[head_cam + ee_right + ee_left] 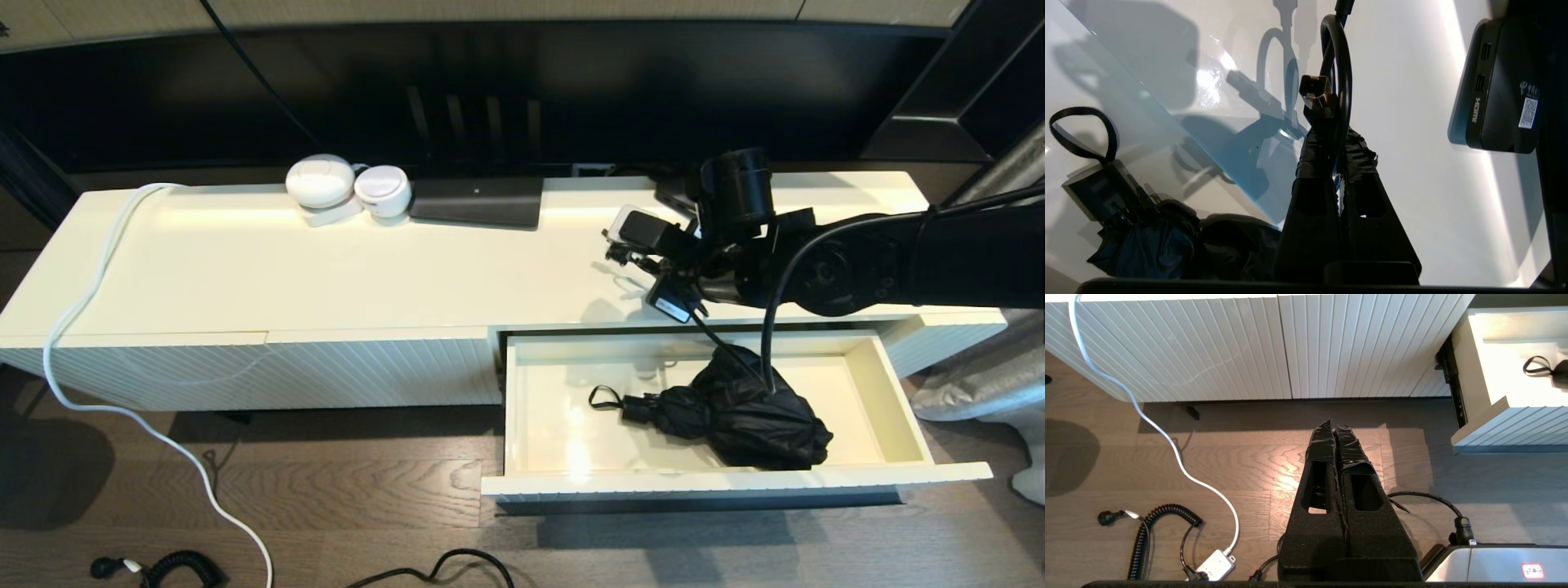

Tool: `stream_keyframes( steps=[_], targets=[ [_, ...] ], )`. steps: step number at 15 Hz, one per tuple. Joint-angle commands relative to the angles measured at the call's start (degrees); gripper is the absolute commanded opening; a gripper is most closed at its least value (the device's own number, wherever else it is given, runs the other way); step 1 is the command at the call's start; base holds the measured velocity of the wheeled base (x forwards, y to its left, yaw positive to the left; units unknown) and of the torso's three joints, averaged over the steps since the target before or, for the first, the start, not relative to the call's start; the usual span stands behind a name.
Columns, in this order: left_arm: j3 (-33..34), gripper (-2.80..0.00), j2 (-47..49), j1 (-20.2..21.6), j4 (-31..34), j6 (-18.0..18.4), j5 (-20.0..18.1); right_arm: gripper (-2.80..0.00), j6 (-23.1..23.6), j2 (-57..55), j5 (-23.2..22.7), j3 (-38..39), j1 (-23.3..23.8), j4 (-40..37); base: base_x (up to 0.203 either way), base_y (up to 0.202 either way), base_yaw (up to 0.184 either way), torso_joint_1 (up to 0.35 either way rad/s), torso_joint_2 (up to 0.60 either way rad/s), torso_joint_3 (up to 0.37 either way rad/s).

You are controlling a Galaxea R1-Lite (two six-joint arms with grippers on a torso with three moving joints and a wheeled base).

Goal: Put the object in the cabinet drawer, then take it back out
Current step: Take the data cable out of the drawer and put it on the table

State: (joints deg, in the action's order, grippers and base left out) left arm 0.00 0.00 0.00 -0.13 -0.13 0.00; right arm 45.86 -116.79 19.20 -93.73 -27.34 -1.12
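While the black umbrella (739, 412) lies in the open cabinet drawer (735, 482), the right gripper (1336, 141) hovers at its 12 o'clock, pinched shut on a black cable, and could snag the dangling cable (1337, 77) when reaching down.

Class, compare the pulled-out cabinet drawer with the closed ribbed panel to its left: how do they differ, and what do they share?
The cabinet drawer stands pulled out, showing its glossy cream inside; the ribbed panel sits shut, flush with the cabinet. The drawer holds a folded black umbrella; nothing of the panel's inside shows. The drawer's ribs run vertically, as do the panel's. Both are white and ribbed.
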Motion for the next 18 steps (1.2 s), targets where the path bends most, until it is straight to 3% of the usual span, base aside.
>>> stream_keyframes(
  steps=[1, 7, 10, 18],
  targets=[
    [0.01, -2.80, 0.00, 0.00, -0.04, -0.04, 0.00, -2.80, 1.35, -1.96, 0.31, -0.29, -0.61, 0.65, 0.000, 0.000, 0.000, 0.000, 0.00, 0.000],
    [0.09, -2.80, 0.00, 0.00, -0.04, -0.04, 0.00, -2.80, 2.59, -3.52, 0.20, -1.99, 0.22, 3.22, 0.000, 0.000, 0.000, 0.000, 0.00, 0.000],
    [0.09, -2.80, 0.00, 0.00, -0.04, -0.04, 0.00, -2.80, 6.70, -4.42, -0.39, -0.92, 1.59, 10.17, 0.000, 0.000, 0.000, 0.000, 0.00, 0.000],
    [0.08, -2.80, 0.00, 0.00, -0.04, -0.04, 0.00, -2.80, 6.57, -8.96, -0.49, -6.89, 4.46, 12.28, 0.000, 0.000, 0.000, 0.000, 0.00, 0.000]
  ],
)
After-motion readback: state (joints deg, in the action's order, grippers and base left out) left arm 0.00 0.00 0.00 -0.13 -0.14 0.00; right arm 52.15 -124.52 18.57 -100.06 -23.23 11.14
